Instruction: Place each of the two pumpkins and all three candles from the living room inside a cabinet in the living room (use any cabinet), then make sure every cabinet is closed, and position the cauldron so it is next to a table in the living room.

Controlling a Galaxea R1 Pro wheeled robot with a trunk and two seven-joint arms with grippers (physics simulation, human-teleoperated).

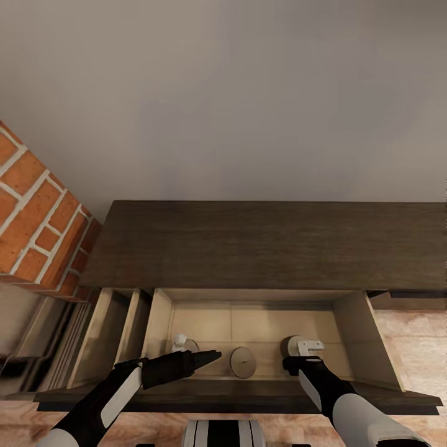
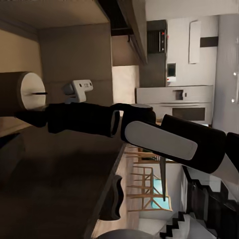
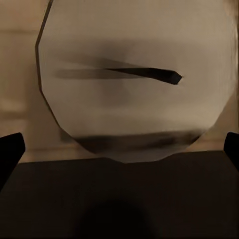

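- The brick fireplace (image 1: 37,211) stands at the far left, against the pale wall.
- Beside it, the cabinet (image 1: 267,242) runs along the wall, with a narrow drawer (image 1: 105,335) and a wide drawer (image 1: 366,335) both pulled out, their insides pale beige.
- The left gripper (image 1: 208,357) reaches into the wide drawer's left part; its dark fingers are spread wide open.
- Just behind that arm, a candle (image 1: 183,343) stands upright on the drawer floor.
- A second candle (image 1: 243,361) stands near the middle, close to the drawer's front wall.
- A third candle (image 1: 290,345) stands right of it — the right gripper (image 1: 297,364) hovers just at it, and the right wrist view shows that candle's flat top (image 3: 134,84) close between two spread fingertips (image 3: 10,149).
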